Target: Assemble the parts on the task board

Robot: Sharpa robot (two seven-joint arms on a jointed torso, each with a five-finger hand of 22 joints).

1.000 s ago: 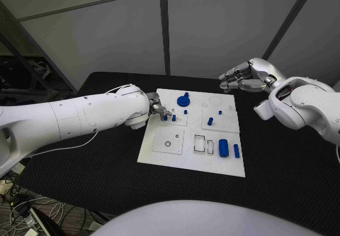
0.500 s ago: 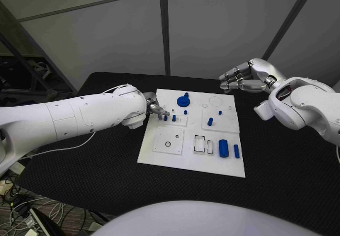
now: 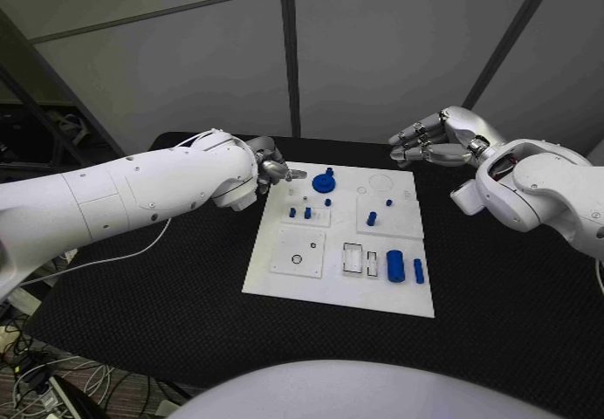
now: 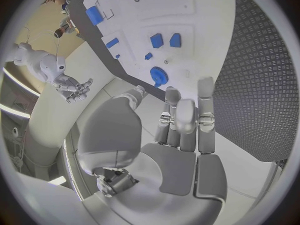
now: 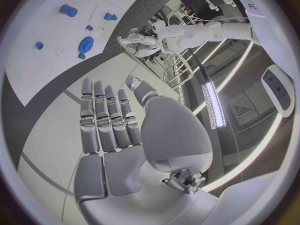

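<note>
One white board [image 3: 330, 278] lies mid-frame on the black table [image 3: 504, 288]. Blue parts on it: one gear [image 3: 325, 182] at upper centre, two pegs [image 3: 299, 212] side by side below it, one slanted peg [image 3: 373, 217] to their right, and one thick cylinder [image 3: 395, 264] beside one thin bar [image 3: 418, 270] at lower right. The left hand [image 3: 273, 170] hovers at the board's upper-left edge, fingers apart, holding nothing. The right hand [image 3: 435, 140], at upper right, is loosely curled and empty.

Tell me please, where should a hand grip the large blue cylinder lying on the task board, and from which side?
Grip the large blue cylinder across its middle, coming from above. It lies flat on the task board, so its curved long sides are free. A thinner blue peg lies close beside it, so fingers probably need care there.
</note>
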